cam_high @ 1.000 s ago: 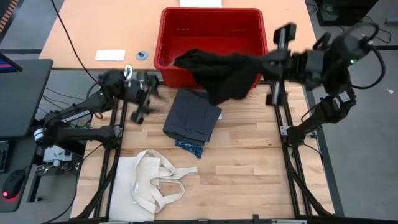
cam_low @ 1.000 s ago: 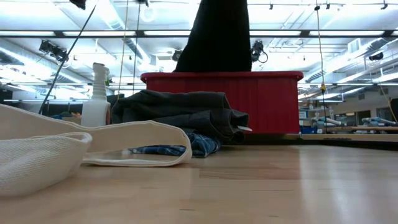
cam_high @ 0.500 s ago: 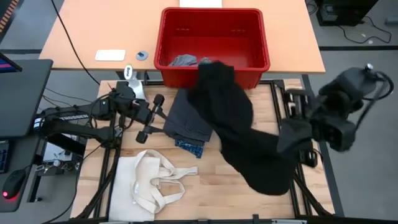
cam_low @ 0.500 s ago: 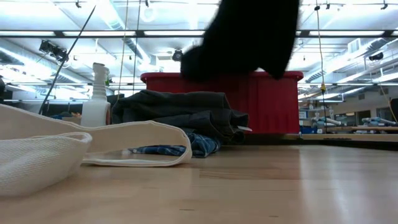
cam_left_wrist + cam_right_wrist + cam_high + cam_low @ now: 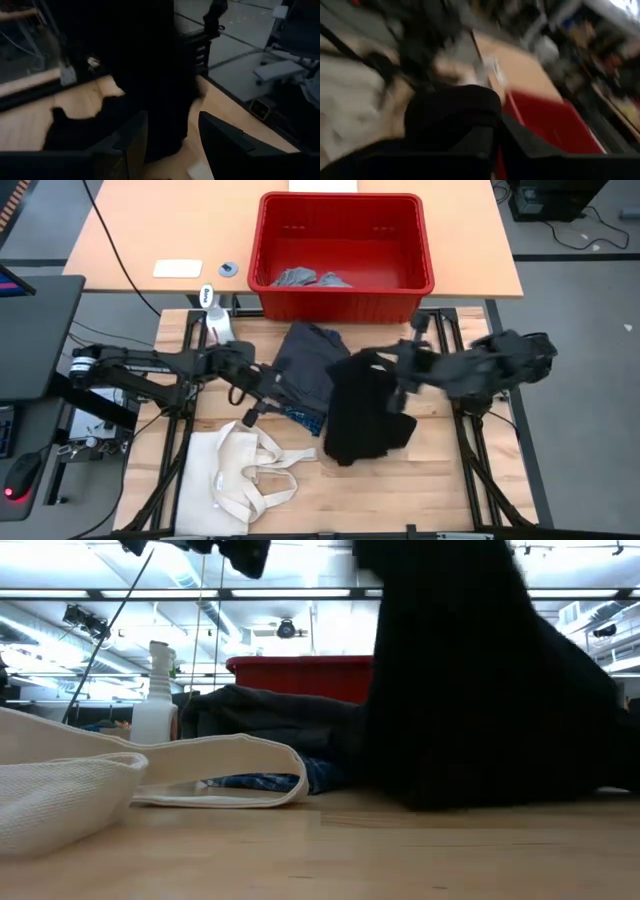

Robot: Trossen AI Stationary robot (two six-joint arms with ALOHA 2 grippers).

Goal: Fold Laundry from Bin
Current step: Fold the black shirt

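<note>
Presently the right gripper (image 5: 400,372) is over the middle of the wooden table (image 5: 430,480), its fingers pinched on the upper edge of the large black piece (image 5: 365,412). That garment hangs from the grip and pools on the boards, its lower part crumpled just right of the folded stack. The right wrist view is too smeared to confirm how firm the hold is; from above the cloth appears gathered at the fingertips.

The left gripper (image 5: 258,392) hangs with its fingers parted and nothing between them, at the left edge of the dark grey piece (image 5: 305,365), which lies folded atop the blue plaid shirt (image 5: 300,418). Whether it touches the cloth cannot be told.

The bin (image 5: 343,300) stands on the far side, beyond the stack, with light grey pieces (image 5: 308,278) on its floor. A cream tote bag (image 5: 245,475) lies on the near left. A spray bottle (image 5: 154,690) stands at the far left corner.
</note>
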